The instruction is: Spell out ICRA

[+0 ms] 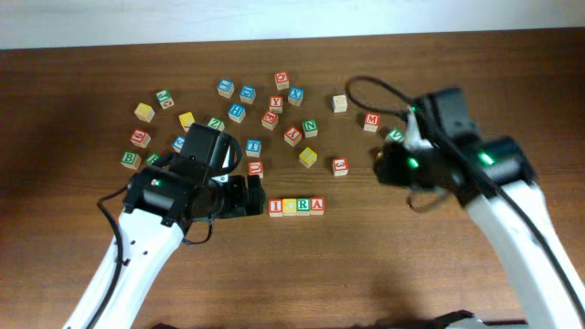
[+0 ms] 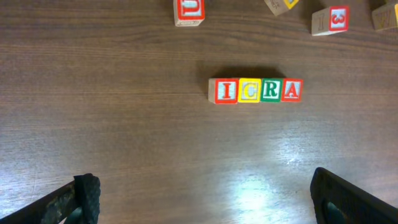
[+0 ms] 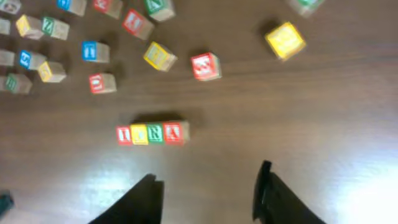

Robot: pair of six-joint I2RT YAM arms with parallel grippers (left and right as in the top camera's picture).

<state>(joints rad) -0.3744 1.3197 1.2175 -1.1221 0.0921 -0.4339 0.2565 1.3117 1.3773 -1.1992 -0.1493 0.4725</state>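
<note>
surface: wooden table point(image 1: 366, 274) | ICRA row point(image 1: 296, 206): 4 cubes touching | loose cubes point(image 1: 308, 156): scattered

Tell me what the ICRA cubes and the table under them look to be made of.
ICRA cubes: likely wood. The I's end face shows pale bare grain, while the lettered faces carry bright painted or printed colour.
Table: dark brown with streaky grain lines and a soft sheen under glare. It could be real wood or laminate; I can't tell which.
</note>
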